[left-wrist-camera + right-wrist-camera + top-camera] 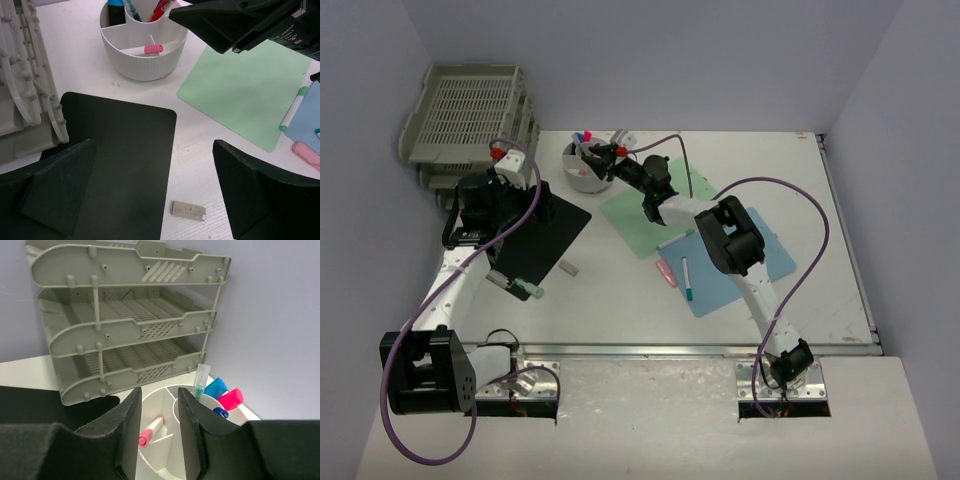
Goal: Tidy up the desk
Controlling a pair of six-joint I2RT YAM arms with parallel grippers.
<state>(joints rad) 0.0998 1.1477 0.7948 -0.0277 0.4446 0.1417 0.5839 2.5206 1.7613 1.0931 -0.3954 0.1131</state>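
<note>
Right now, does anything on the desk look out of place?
Nothing spilled or damaged. Loose strays: a small grey block beside the black mat, a pen on the skewed blue sheet, a pink item at its edge.

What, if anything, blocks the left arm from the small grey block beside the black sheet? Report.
Nothing, it seems; likely reachable. The grey block lies uncovered on bare desk beside the black sheet, near the open left tool.

Bare desk (825, 205) right of blue sheet (775, 258); stacked trays (470, 105) and pen holder (582, 183) close together, far left.
</note>
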